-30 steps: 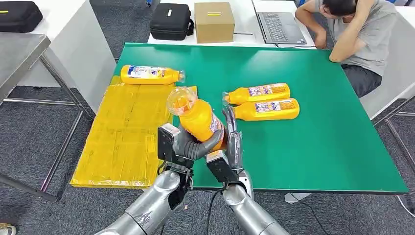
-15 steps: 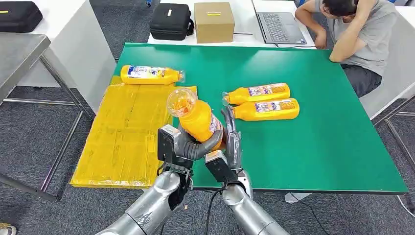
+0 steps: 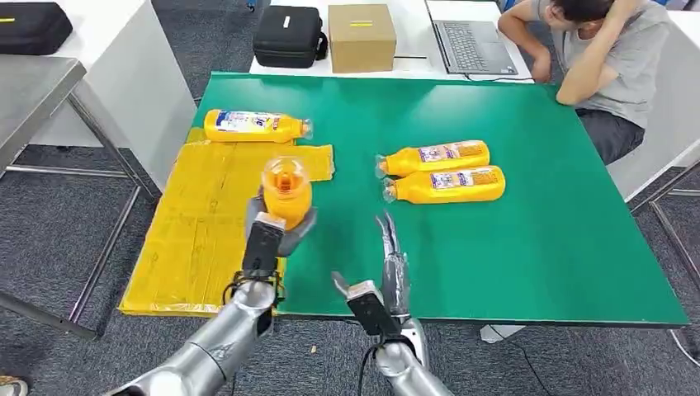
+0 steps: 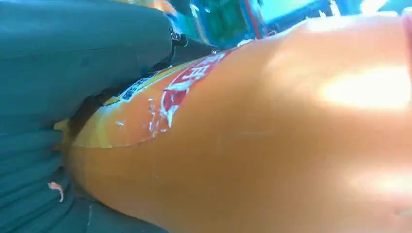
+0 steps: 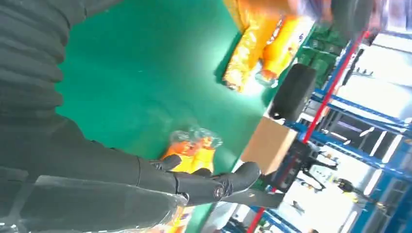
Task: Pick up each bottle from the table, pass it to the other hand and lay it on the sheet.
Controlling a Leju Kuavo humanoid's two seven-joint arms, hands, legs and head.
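My left hand (image 3: 266,233) grips an orange bottle (image 3: 286,190) upright, its clear cap toward me, above the border between the yellow sheet (image 3: 206,223) and the green table (image 3: 512,206). Up close, the bottle (image 4: 252,141) presses against the grey palm (image 4: 43,97). My right hand (image 3: 388,264) is open over the table's near edge, fingers straight, holding nothing; its fingers (image 5: 214,184) point toward two orange bottles (image 3: 435,157) (image 3: 447,185) lying side by side mid-table. A third orange bottle (image 3: 254,125) lies at the sheet's far end.
A person (image 3: 607,49) sits at the table's far right corner beside a laptop (image 3: 470,41). A cardboard box (image 3: 361,35) and a black case (image 3: 289,35) stand on the white table behind. A grey metal table (image 3: 33,91) is at the left.
My left hand has carried the bottle leftward away from the right hand to the sheet's edge. The right hand has let go and opened, staying near the table's front edge.
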